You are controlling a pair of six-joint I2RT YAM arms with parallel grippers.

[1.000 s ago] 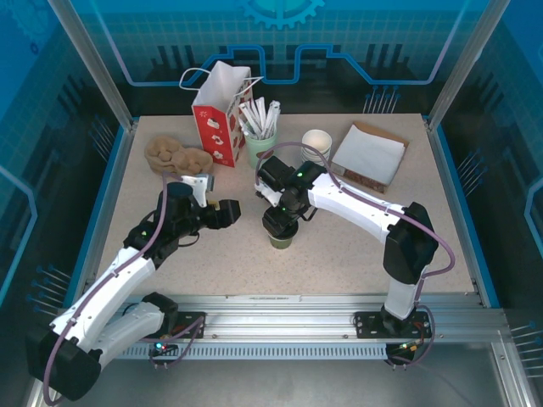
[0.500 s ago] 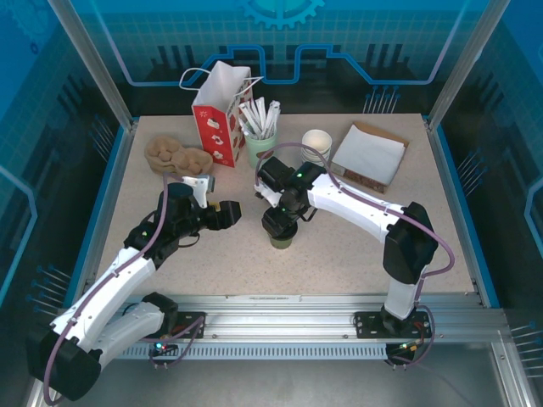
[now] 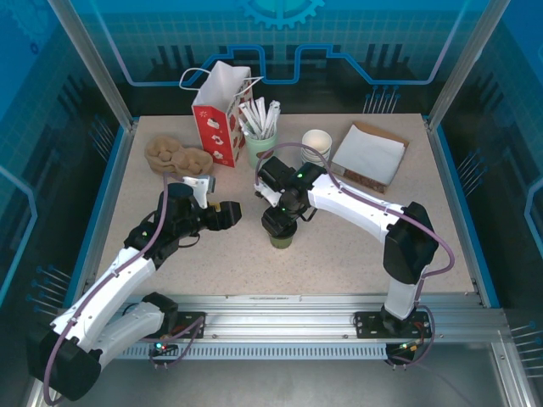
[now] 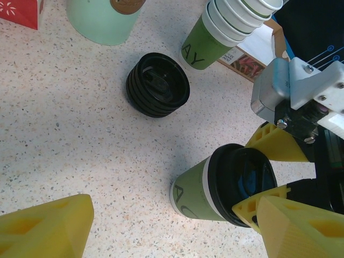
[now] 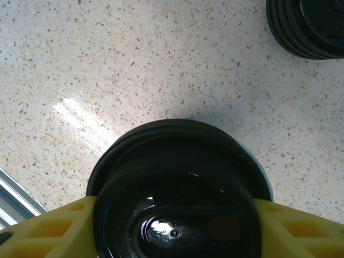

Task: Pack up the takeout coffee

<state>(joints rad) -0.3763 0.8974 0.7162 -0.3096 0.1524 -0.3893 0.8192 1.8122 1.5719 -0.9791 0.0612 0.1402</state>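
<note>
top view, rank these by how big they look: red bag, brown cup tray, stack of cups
1. red bag, though it stands tall, so nearer the camera
2. brown cup tray
3. stack of cups

The left arm [image 3: 106, 292] and right arm [image 3: 356, 203] have white shells, black joints and black bases [image 3: 161, 315], with a thin purple cable [image 3: 284, 145] looping along each. The left tool [image 3: 229, 214] and right tool [image 3: 280, 225] carry chunky yellow fingers [image 4: 45, 228] with triangular hollows. The right tool's mount [image 4: 274, 91] is a silver-grey block with small screws [image 4: 307, 69], and a green light [image 3: 299, 176] glows nearby.
</note>
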